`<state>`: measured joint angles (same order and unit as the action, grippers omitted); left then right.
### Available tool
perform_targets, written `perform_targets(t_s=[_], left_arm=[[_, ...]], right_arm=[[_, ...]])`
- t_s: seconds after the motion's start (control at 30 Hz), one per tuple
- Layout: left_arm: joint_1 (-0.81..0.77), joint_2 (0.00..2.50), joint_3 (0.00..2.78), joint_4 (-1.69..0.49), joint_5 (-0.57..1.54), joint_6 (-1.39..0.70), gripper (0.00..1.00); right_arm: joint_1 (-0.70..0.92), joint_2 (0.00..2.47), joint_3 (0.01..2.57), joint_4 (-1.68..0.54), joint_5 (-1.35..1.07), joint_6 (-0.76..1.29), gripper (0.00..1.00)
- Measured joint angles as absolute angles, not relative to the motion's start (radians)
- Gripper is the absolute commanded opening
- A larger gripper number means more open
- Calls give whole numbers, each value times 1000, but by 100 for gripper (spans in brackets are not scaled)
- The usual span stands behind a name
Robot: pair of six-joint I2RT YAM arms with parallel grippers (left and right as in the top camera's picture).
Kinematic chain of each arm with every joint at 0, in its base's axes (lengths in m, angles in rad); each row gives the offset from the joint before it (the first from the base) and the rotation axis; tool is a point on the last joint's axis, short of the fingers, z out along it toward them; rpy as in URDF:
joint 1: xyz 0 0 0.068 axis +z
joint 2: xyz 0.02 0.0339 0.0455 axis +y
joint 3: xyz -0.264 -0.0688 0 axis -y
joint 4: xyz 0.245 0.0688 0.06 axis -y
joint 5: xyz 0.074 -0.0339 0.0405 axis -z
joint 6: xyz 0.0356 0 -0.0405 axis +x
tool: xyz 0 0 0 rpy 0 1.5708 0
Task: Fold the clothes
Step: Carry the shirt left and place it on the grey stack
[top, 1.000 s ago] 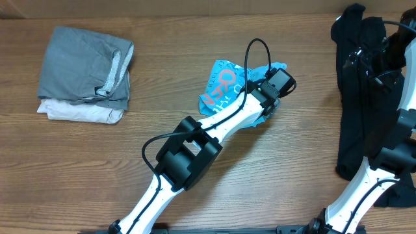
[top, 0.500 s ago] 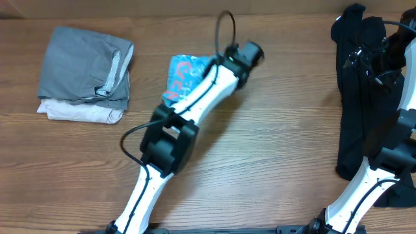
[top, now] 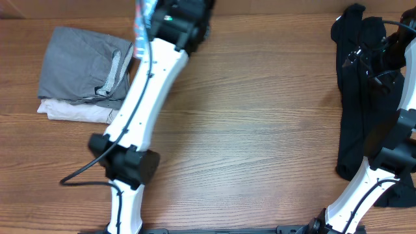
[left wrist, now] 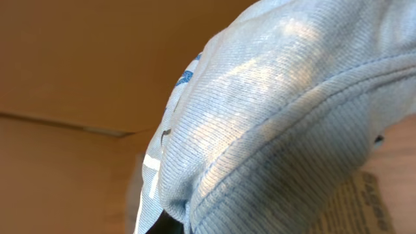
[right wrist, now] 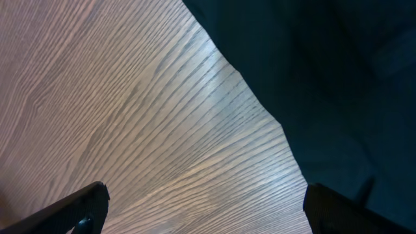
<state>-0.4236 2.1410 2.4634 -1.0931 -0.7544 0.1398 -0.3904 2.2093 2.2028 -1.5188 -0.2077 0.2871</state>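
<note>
The clothes, a light blue T-shirt (top: 141, 17) with red and white print, hang bunched at the table's back edge, just right of the grey pile. My left gripper (top: 157, 12) is shut on the T-shirt and holds it off the wood. In the left wrist view the blue fabric (left wrist: 273, 97) and its ribbed hem fill the centre and right of the frame and hide the fingers; a paper label (left wrist: 364, 205) shows at the lower right. My right gripper (right wrist: 205, 214) stands open over bare wood beside the black garment (right wrist: 325, 78), nothing between its fingers.
A folded grey garment (top: 84, 65) lies on a beige one (top: 78, 112) at the back left. A long black garment (top: 354, 97) runs down the right side under the right arm (top: 374, 182). The left arm (top: 140, 97) stretches across the left-centre table.
The left gripper has shut on the T-shirt at the table's centre, then swung it up and to the back left. The right arm has not moved.
</note>
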Motion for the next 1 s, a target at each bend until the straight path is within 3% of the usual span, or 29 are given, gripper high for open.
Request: perform_targets(t_s=[0.4, 0.53, 0.73, 1.0], left_arm=[[-21, 2091, 2467, -1145, -734, 292, 4], [164, 2091, 2467, -1145, -528, 361, 4], [409, 2104, 2465, -1096, -151, 628, 4], [446, 2243, 2465, -992, -4, 890, 4]], right_arm=[[-390, 2209, 2203, -1546, -222, 287, 100], [-390, 2209, 2203, -1556, -221, 287, 100], [-390, 2209, 2203, -1557, -221, 287, 100], [-382, 2209, 2203, -1561, -221, 287, 100]])
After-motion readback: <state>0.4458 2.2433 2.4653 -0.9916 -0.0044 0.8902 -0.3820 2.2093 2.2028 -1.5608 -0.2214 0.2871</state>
